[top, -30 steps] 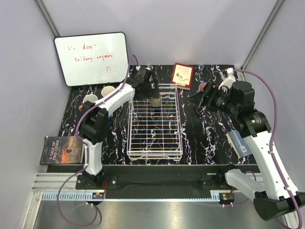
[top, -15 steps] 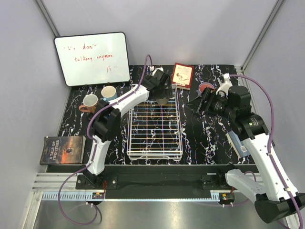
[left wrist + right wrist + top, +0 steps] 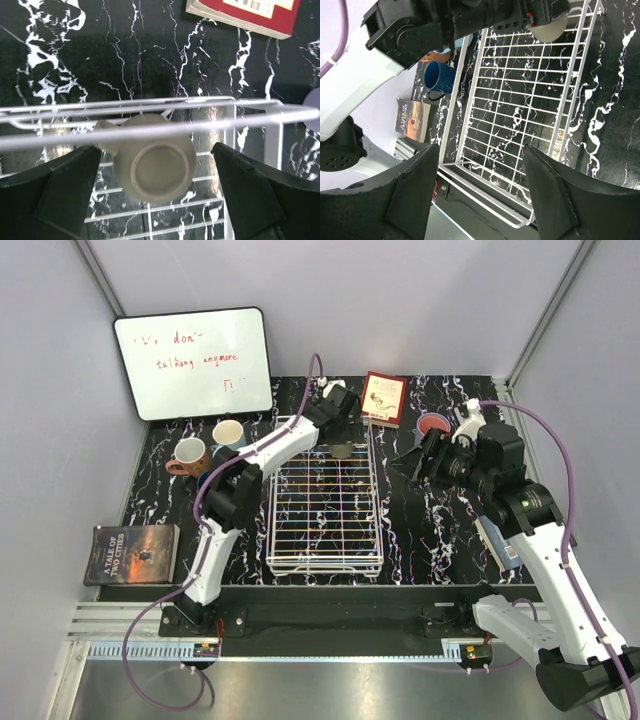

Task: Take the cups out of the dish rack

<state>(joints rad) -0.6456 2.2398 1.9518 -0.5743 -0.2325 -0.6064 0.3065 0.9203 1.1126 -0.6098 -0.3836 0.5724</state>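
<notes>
Your left gripper (image 3: 156, 150) is spread wide, gripping nothing. The grey-beige cup (image 3: 155, 170) sits between its fingers (image 3: 65, 195) without touching either, base up, at the far end of the dish rack (image 3: 270, 118) just under the rim wire. Only the left wrist view shows those gaps. The top view adds the salmon mug (image 3: 187, 453) and light blue mug (image 3: 228, 432) on the table left of the rack. Your right gripper (image 3: 481, 150) is right of the rack, jaws apart and empty.

Between the matt black plastic fingers (image 3: 65, 195) of my left gripper (image 3: 156, 150) I see a smooth, dull-glazed grey-beige cup (image 3: 156, 172), the dish rack (image 3: 150, 106) in glossy white-coated wire, and beyond them a shiny black marble-patterned table (image 3: 100, 45).
</notes>
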